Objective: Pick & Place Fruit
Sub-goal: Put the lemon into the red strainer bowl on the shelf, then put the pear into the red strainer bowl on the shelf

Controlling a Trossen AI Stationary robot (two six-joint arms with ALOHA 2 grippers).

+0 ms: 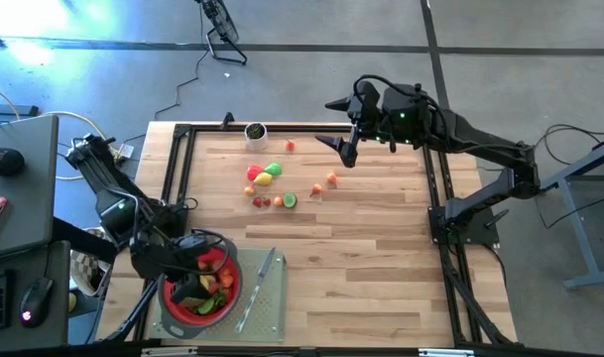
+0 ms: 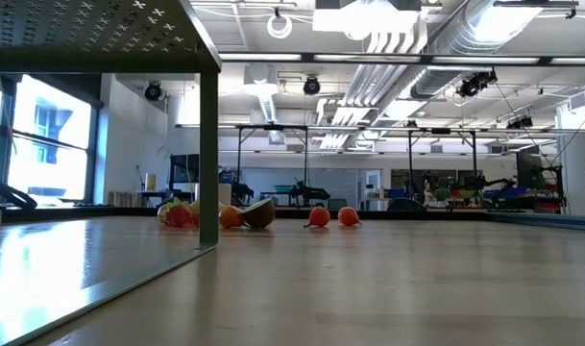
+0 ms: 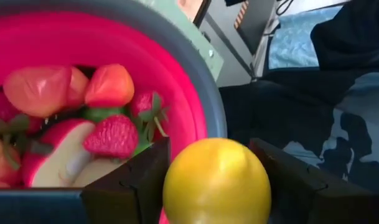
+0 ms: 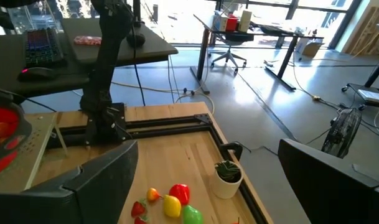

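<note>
Left tool sits over the red strainer at the table's front-left corner, its two fingers against a yellow round fruit between them. From the left wrist view the yellow fruit is right at the strainer's grey rim, partly above the bowl. Can't tell if the grip is firm or just letting go.

Strainer already has strawberries, orange pieces and a cut red-skinned slice piled inside. It rests on a raised grey-green metal stand with a slim knife lying just beside it.

Mid-table, toward the back edge: loose cluster of fruit, red, yellow and green, with a few more near it and two orange ones a bit right. Small potted plant stands near the back edge.

Right tool hovers above the back-right part of the table, jaws spread wide, holding nothing.
</note>
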